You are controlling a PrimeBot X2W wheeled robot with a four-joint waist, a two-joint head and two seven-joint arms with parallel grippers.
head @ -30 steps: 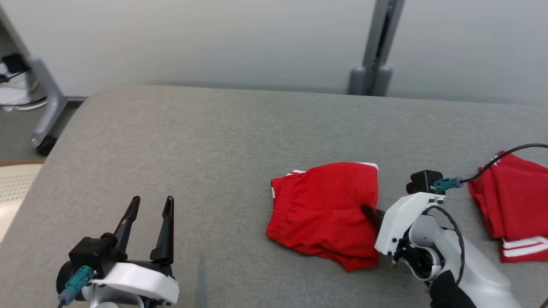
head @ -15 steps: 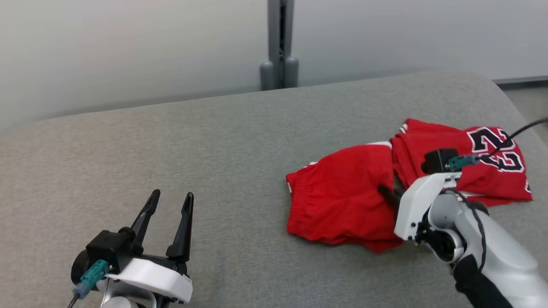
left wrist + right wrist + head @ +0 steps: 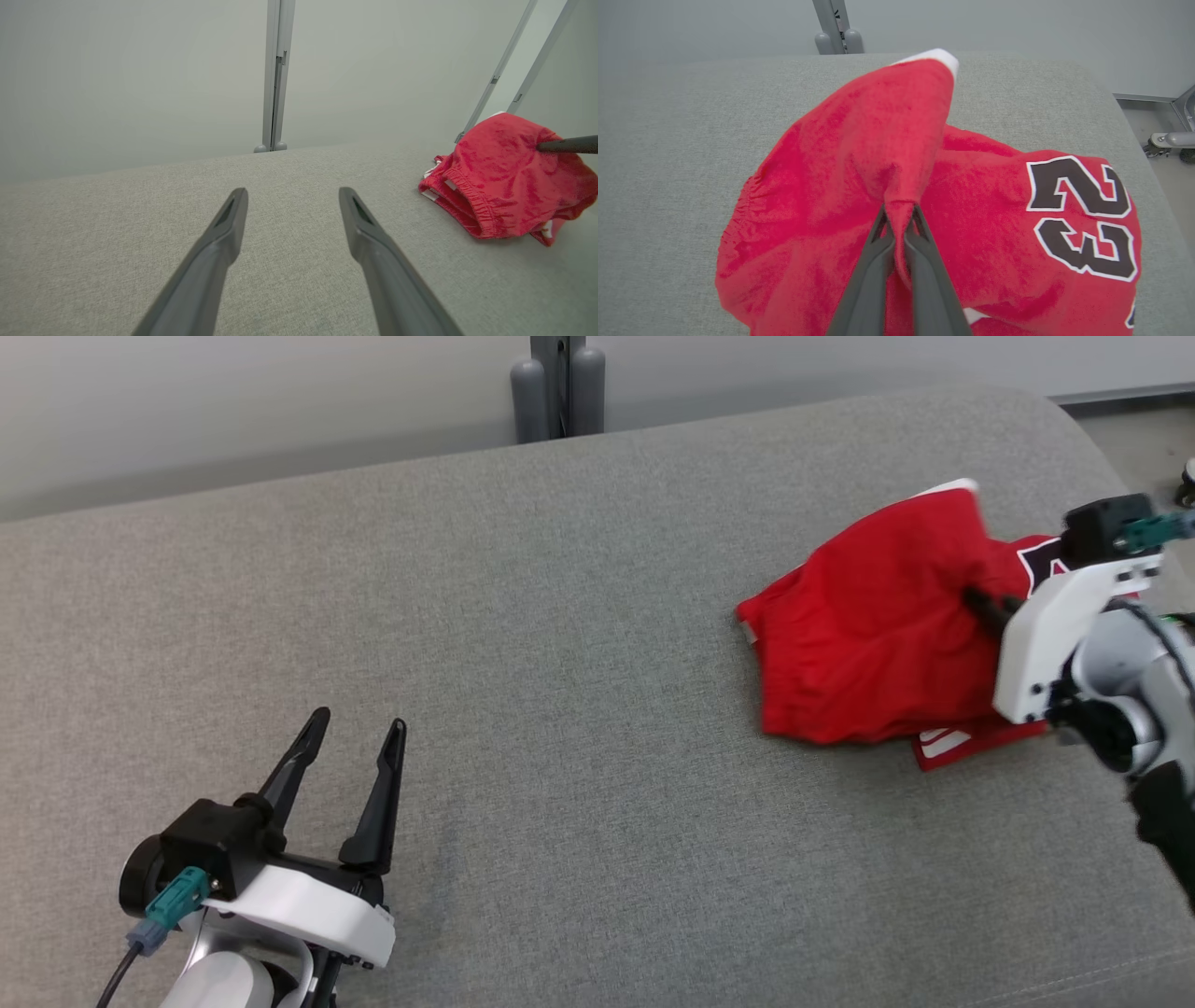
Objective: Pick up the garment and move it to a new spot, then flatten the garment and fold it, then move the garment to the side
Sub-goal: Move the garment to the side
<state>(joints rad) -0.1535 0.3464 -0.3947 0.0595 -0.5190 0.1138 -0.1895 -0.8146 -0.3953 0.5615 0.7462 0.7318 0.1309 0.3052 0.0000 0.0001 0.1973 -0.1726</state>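
**Grey fabric-covered table and two red garments.** We see the table [image 3: 560,616] running across the whole head view, with a rounded corner at far right. The task's garment, a pair of red shorts [image 3: 868,625], sits toward that right end, bunched and partly raised off the surface. Its gathered waistband [image 3: 467,214] faces the table's middle, and a white-trimmed corner stands uppermost.

The shorts overlap a red jersey [image 3: 1008,200] printed with a black, white-edged "23". It lies beneath them and to their right, near the rounded corner.

We note that the right gripper [image 3: 899,212] has its two dark fingers pressed together on a pinched ridge of the shorts' cloth, and fabric drapes away from the grip on both sides.

The left gripper [image 3: 359,721] is at the lower left of the head view, over bare table and well apart from both garments. Its fingers are spread wide and hold nothing.

Behind the table, a grey upright post [image 3: 558,383] stands against a pale wall [image 3: 233,401].
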